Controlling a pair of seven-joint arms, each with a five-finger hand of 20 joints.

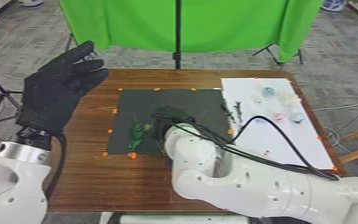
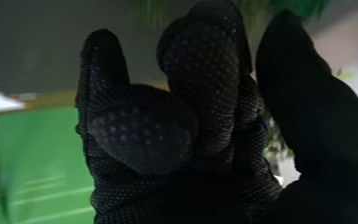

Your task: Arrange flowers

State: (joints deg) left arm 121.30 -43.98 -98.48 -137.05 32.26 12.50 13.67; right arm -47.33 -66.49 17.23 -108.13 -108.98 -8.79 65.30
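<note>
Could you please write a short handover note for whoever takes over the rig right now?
Left hand: raised left of the table, open, empty.
Right hand: over the dark mat; I cannot tell whether it holds anything.
Things: green stems on the mat's left part; pink pieces and pale blue ones, perhaps flower heads, on the white sheet.
Done: greenery is on the mat.
Left: probably adding the coloured pieces to it.
</note>
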